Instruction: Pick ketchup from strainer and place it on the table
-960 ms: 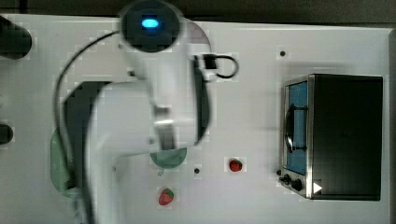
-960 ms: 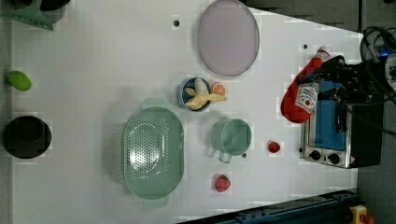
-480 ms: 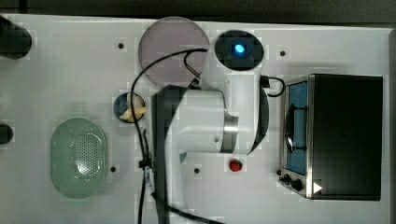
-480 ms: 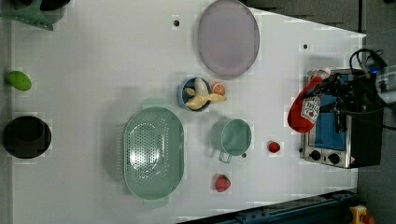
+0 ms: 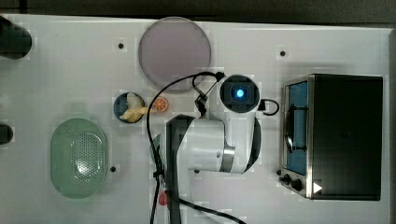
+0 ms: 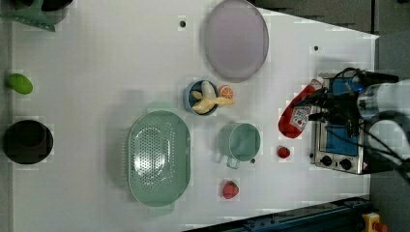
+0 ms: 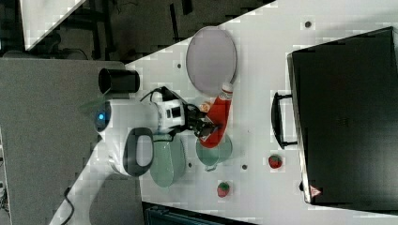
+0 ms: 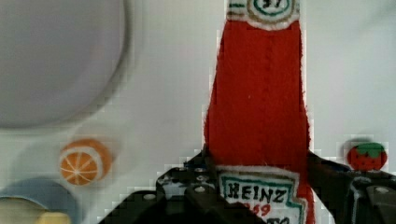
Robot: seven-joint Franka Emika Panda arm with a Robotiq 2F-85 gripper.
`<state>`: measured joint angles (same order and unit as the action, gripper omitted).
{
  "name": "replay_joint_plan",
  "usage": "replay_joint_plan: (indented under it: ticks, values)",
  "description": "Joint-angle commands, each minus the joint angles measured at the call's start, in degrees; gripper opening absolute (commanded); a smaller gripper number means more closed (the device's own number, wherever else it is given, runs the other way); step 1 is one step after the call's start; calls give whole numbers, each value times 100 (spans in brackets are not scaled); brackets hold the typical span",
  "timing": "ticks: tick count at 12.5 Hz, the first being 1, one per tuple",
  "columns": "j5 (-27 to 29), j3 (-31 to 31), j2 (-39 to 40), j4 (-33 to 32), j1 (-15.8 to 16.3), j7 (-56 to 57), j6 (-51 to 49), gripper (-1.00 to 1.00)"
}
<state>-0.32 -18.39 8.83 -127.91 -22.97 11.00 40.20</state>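
My gripper (image 8: 259,186) is shut on the ketchup (image 8: 259,102), a red squeeze bottle with a white label. Its dark fingers (image 8: 198,175) press on both sides of the lower body. In the left view the ketchup (image 6: 295,113) hangs off the table (image 6: 96,72), white cap towards the toaster oven, with my gripper (image 6: 313,107) at its side. The right view shows the ketchup (image 7: 218,117) in front of the teal cup, held by my gripper (image 7: 205,127). The pale green strainer (image 5: 78,157) (image 6: 158,157) lies empty, well apart from the bottle. In the top view my arm (image 5: 210,144) hides the bottle.
A toaster oven (image 6: 338,140) (image 5: 336,135) stands close beside the bottle. Nearby are a teal cup (image 6: 239,141), two strawberries (image 6: 284,152) (image 6: 230,189), a blue bowl with banana (image 6: 202,96), an orange slice (image 8: 84,161) and a grey-lilac plate (image 6: 236,38). A black cup (image 6: 26,141) sits at the left view's left.
In the top view my arm has swung to the right, from above the strainer to beside the toaster oven. In the left view the gripped ketchup drifted slightly left and down.
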Motion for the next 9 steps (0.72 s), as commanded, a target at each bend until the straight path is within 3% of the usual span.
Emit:
replay_joint_plan:
  ticks: [1,3,6,9]
  values:
    - [-59,19,394,-255,65,266,598,21]
    - [-353,74,628,-313,58,265,847,27]
    - [-695,93,723,-298,56,265,963,91]
    - [-621,-18,363,-159,62,185,944,100]
